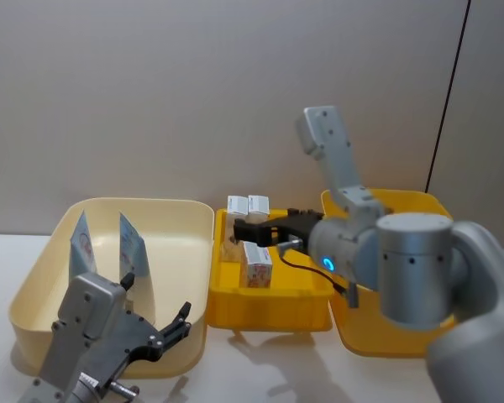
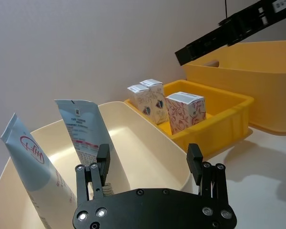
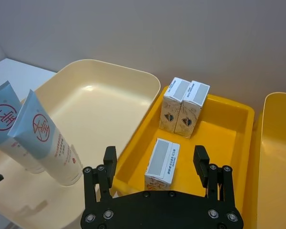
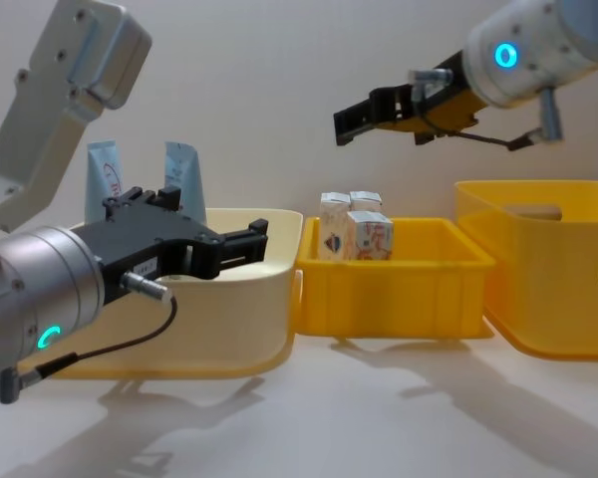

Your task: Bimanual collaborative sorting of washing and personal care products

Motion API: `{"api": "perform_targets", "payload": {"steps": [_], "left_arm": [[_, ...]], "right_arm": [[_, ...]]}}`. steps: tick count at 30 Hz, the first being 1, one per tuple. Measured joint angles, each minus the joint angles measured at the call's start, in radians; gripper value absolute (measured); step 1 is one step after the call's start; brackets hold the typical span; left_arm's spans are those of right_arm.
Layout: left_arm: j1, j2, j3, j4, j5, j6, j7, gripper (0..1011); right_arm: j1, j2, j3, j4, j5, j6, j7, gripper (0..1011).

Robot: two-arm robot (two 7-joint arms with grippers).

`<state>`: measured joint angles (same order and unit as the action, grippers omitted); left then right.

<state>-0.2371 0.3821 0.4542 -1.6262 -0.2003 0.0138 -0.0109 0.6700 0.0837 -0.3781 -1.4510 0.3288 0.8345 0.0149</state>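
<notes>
- Light-blue squeeze tubes: two — one tube [image 1: 82,245] and a second tube [image 1: 133,248].
- Small white cartons: three — one carton [image 1: 237,205], a second carton [image 1: 258,202] touching it, and a third carton [image 1: 257,265] apart from that pair.
- Bins: three — one cream bin [image 1: 143,204], one smaller yellow bin [image 1: 269,309] and one larger yellow bin [image 1: 407,200].
- Grippers: two — the left gripper [image 2: 148,155] and the right gripper [image 3: 155,155], each with two black fingers.
</notes>
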Motion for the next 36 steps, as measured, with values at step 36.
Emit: {"api": "perform_targets", "payload": {"steps": [36], "left_arm": [[0.0, 0.0, 0.0, 0.0, 0.0, 0.0, 0.0, 1003]], "right_arm": [[0.149, -0.144, 0.061, 0.395, -0.02, 0.029, -0.082, 1001]]}}
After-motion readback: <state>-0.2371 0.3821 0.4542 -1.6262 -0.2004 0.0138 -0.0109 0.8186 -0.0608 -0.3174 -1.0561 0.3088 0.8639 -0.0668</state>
